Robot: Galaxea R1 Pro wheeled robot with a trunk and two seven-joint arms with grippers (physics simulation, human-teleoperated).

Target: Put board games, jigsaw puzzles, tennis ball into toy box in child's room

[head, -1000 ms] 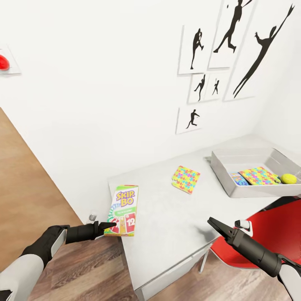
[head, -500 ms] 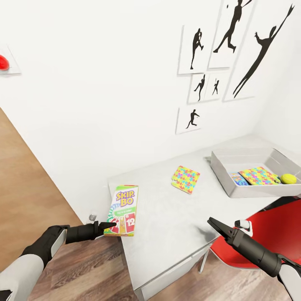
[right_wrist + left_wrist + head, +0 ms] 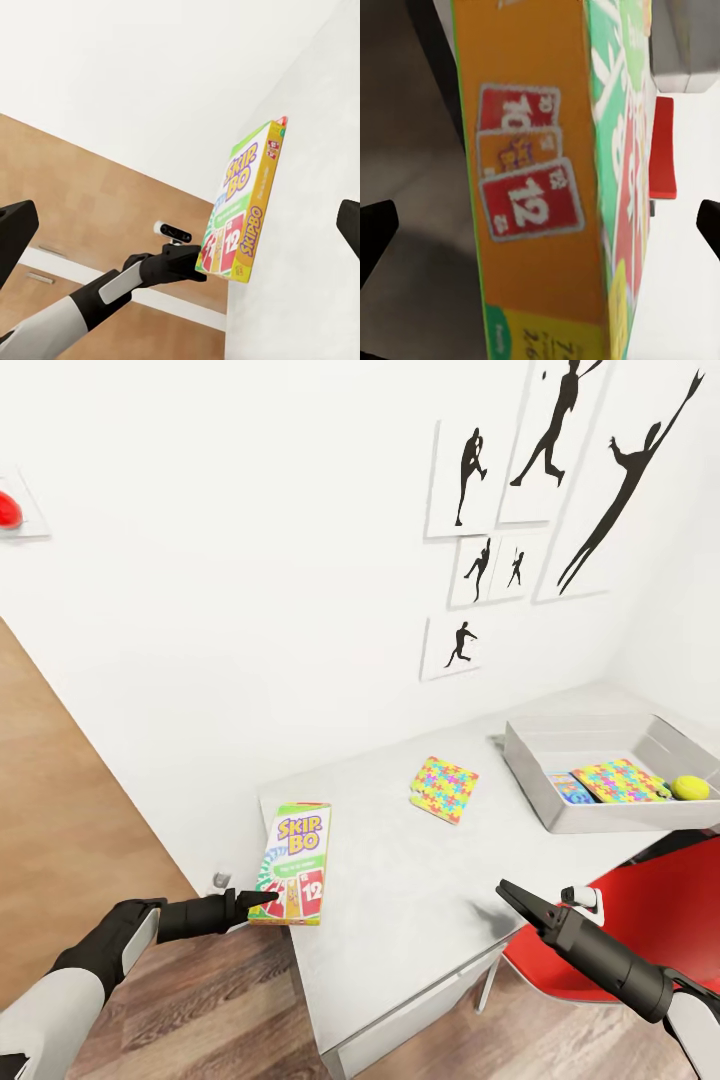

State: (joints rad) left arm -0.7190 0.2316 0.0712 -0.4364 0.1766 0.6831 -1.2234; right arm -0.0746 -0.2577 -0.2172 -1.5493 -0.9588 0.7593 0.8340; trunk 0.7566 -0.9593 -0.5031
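The left claw (image 3: 262,901) is open around the near end of the SKIP BO game box (image 3: 293,850), which lies flat at the far left corner of the surface (image 3: 400,880). The right claw (image 3: 508,894) hangs open over the near edge. The step is lifting this box; next it must travel right to the toy box (image 3: 610,815), passing the loose jigsaw puzzle (image 3: 444,787)

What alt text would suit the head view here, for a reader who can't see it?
The left gripper meets the near end of the SKIP BO box lying at the table corner. Further along lie a jigsaw puzzle and the toy box holding toys.
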